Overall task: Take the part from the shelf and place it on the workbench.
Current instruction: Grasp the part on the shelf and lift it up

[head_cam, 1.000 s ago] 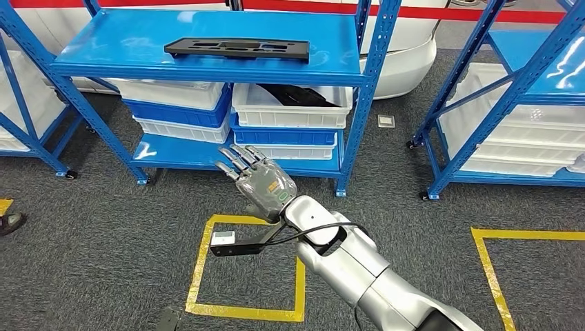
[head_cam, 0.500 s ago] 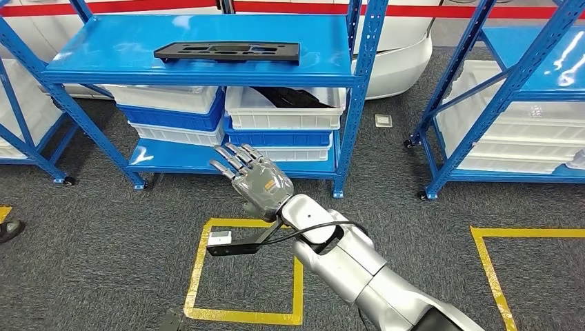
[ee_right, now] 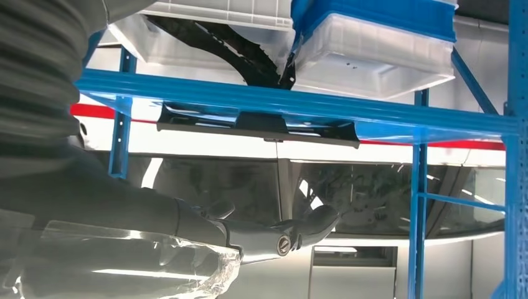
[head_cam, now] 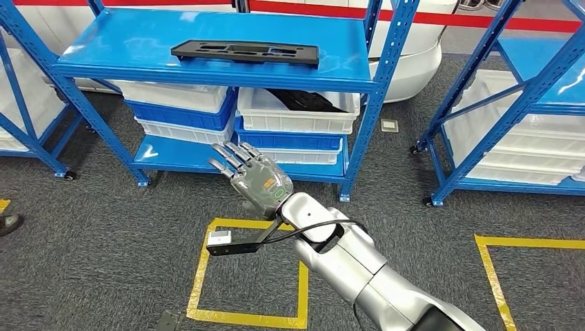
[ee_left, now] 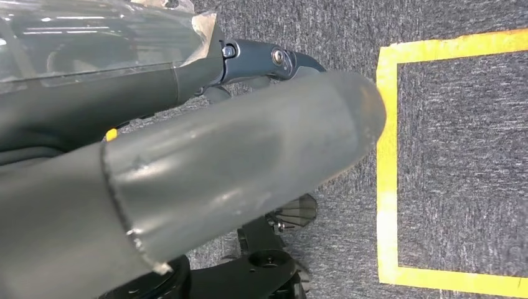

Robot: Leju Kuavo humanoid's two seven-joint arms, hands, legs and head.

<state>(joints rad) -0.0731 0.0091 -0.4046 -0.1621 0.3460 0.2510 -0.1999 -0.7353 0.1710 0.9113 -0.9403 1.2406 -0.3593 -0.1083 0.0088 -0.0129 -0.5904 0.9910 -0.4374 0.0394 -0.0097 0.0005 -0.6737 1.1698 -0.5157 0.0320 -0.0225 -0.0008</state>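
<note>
You are looking at painted blue steel racking on small castors, standing on coarse dark grey carpet marked with yellow tape squares (head_cam: 200, 265). The nearest shelf (head_cam: 138, 52) has a smooth, glossy top deck that throws back the ceiling lights. Under it sit stacked plastic bins (head_cam: 296, 117), white and blue, one of them holding more dark parts.

The part (head_cam: 245, 52) is a long, flat, matte black plate with rectangular cut-outs along its length and a slightly raised rim. It lies flat on that top deck near the front edge, up and ahead of the right hand (head_cam: 259, 181) and well apart from it. In the right wrist view the same part (ee_right: 258, 124) shows as a thin dark strip along the blue shelf edge, beyond the fingertips.

The right hand is raised in front of the body on its silver arm, back of the hand facing up, grey cover with silver fingers (head_cam: 231, 155) stretched out and slightly fanned toward the lower shelf. It holds nothing and touches nothing. A black cable loops from the wrist.

The left hand (ee_left: 268, 62) hangs over the carpet beside a yellow tape line; you cannot tell how its fingers lie.
</note>
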